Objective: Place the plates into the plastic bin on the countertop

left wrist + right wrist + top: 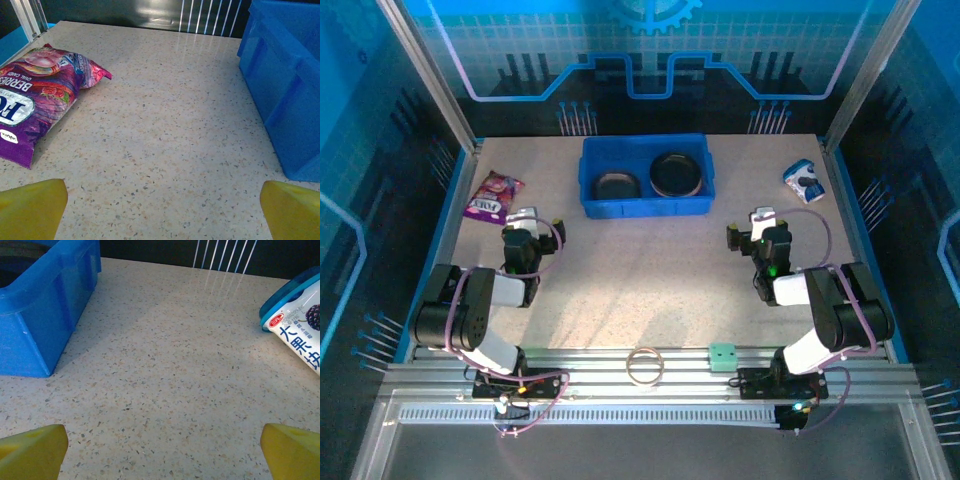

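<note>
Plates [676, 173], round and dark, lie in two spots inside the rectangular bright blue plastic bin [645, 208], which stands at the far middle of the beige speckled counter [650, 280]. Left of the bin lies a crinkled purple snack bag [493, 195]; right of it, a blue-and-white printed pouch [804, 181]. The left claw [525, 222] hangs nearer than the bin's left end, its yellow fingertips [30, 207] spread wide with nothing between them. The right claw [761, 222] hangs nearer than the bin's right end, equally wide open and empty.
</note>
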